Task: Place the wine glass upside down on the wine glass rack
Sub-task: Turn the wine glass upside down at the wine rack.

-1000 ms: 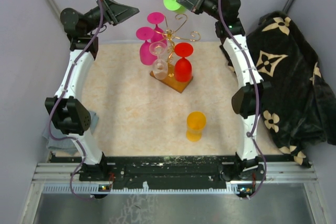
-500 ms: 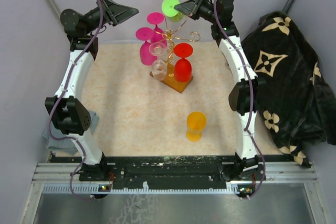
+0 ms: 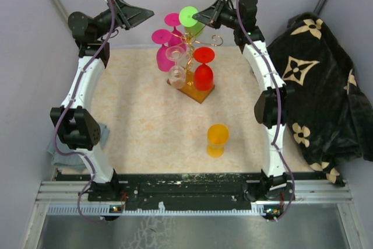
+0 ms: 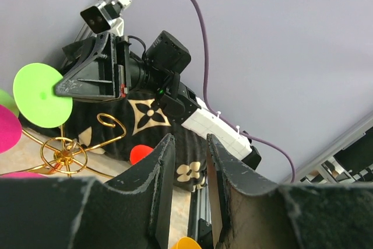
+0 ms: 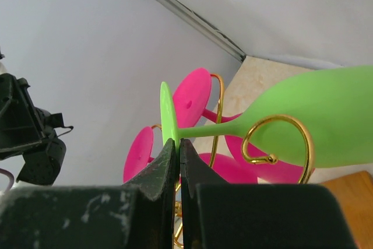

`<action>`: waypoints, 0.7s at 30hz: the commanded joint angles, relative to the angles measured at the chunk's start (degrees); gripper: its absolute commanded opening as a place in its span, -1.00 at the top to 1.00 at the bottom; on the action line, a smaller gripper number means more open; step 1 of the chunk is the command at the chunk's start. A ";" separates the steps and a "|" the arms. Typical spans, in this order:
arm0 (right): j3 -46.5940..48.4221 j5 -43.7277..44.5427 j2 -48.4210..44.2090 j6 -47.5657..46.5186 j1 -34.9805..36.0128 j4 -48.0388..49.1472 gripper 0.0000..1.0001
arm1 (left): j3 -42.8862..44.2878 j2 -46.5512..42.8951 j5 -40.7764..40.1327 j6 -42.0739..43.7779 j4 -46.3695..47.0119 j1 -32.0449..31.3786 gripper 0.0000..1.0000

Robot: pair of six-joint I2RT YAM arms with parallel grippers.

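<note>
My right gripper is shut on the foot of a green wine glass, held upside down at the back of the wine glass rack. In the right wrist view the green stem runs beside a gold scroll arm, and the bowl lies behind that curl. The rack's gold wire arms hold two pink glasses, a clear glass and a red glass over its wooden base. My left gripper is open and empty, up at the back left.
An orange glass stands upright on the beige mat, front right of the rack. A black cloth with a floral pattern lies at the right. A grey cloth lies by the left arm's base.
My right gripper has carried the green glass left and down, from behind the rack to right over its back scroll arms. The left arm has not moved.
</note>
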 commanded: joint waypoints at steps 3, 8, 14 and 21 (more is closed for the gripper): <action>-0.65 -1.11 -6.62 -0.48 -1.03 0.97 1.00 | -0.60 -2.22 -0.20 -0.63 2.75 0.31 0.32; -2.66 -0.99 -8.34 -0.23 -1.52 0.60 1.00 | -0.61 -2.15 -0.21 -0.94 2.79 0.30 0.31; -3.31 -1.12 -9.39 -0.05 -2.66 -0.46 1.00 | -0.32 -1.91 -0.13 -1.09 2.93 0.33 0.31; -2.39 -2.37 -8.22 0.28 -3.47 -2.12 1.00 | -0.31 -1.62 -0.10 -1.23 3.00 0.31 0.31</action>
